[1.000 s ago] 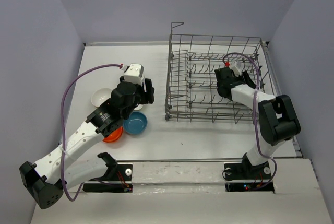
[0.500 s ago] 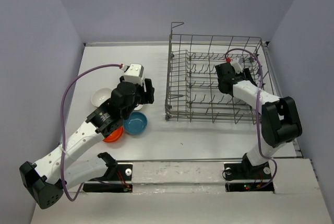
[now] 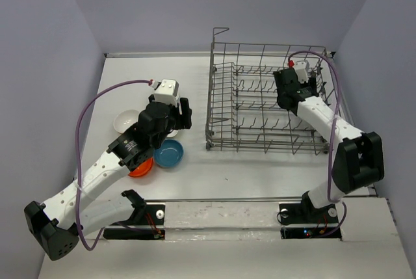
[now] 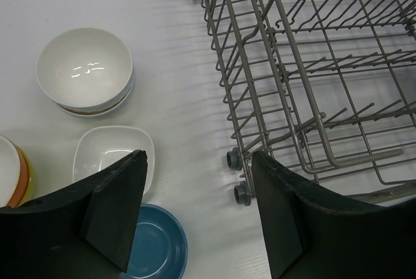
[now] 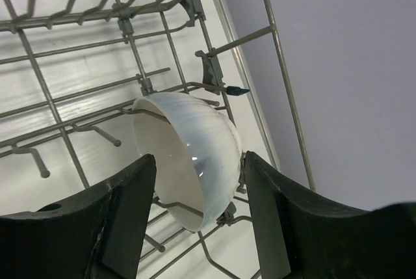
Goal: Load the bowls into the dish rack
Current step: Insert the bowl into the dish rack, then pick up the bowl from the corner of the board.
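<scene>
- My left gripper (image 4: pixel 198 162) hangs with jaws wide apart and nothing between them, above the squarish white bowl (image 4: pixel 107 152) and the blue bowl (image 4: pixel 159 246) on the table (image 3: pixel 195 77).
- My right gripper (image 5: pixel 198 168) flanks a round white bowl (image 5: pixel 201 136) that is tilted on edge among the tines by the right wall of the dish rack (image 3: pixel 270 46).
- I cannot tell whether it is clamped or free.

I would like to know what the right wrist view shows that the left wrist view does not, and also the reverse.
Only the right wrist view: a tilted white bowl resting among the tines of the dish rack, between the fingers of the right tool; a grip cannot be confirmed. Only the left wrist view: the open left tool above a stacked white bowl, a squarish white bowl and a blue bowl on the table. Both: the dish rack and the white table.
</scene>
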`<action>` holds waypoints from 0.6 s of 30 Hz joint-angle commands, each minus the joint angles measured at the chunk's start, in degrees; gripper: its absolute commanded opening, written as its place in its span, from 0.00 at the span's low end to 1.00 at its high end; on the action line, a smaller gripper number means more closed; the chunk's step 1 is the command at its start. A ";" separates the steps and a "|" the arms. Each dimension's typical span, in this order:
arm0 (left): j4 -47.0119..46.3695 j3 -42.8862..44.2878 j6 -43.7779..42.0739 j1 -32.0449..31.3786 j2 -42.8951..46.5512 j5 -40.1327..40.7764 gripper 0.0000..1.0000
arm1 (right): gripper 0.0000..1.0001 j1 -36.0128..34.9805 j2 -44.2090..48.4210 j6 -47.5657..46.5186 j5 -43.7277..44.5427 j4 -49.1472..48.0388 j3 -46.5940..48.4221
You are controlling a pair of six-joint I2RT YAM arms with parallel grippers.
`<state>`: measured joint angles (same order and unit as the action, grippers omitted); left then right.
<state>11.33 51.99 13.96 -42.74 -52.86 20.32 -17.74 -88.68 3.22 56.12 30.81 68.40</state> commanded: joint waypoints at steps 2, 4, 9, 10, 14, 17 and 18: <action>-2.37 -1.19 -0.95 -0.24 0.57 2.18 0.75 | 0.63 -0.54 3.78 5.29 -6.27 5.48 5.16; -2.19 -1.19 -1.04 -0.15 0.65 2.88 0.77 | 0.63 -0.54 6.14 7.67 -12.74 7.06 8.05; -1.93 -1.19 -1.12 0.81 -0.05 4.12 0.77 | 0.63 -0.54 10.90 12.77 -31.19 9.09 15.95; -1.75 -1.01 -0.86 1.43 -0.31 4.29 0.77 | 0.64 -0.54 11.51 13.47 -34.29 9.88 17.19; -0.79 -0.57 0.45 5.55 -2.42 4.21 0.77 | 0.64 -1.16 13.09 15.14 -42.49 9.71 20.36; -0.43 -0.04 1.77 11.33 -4.96 0.19 0.77 | 0.65 -1.16 14.50 15.15 -44.25 9.62 20.98; -0.70 0.13 2.21 13.02 -4.97 -1.23 0.77 | 0.65 -1.16 14.50 15.06 -44.60 9.36 20.72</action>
<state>11.46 51.44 14.41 -34.81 -56.69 21.93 -18.48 -74.74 16.80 18.61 39.44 87.92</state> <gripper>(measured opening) 0.767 0.648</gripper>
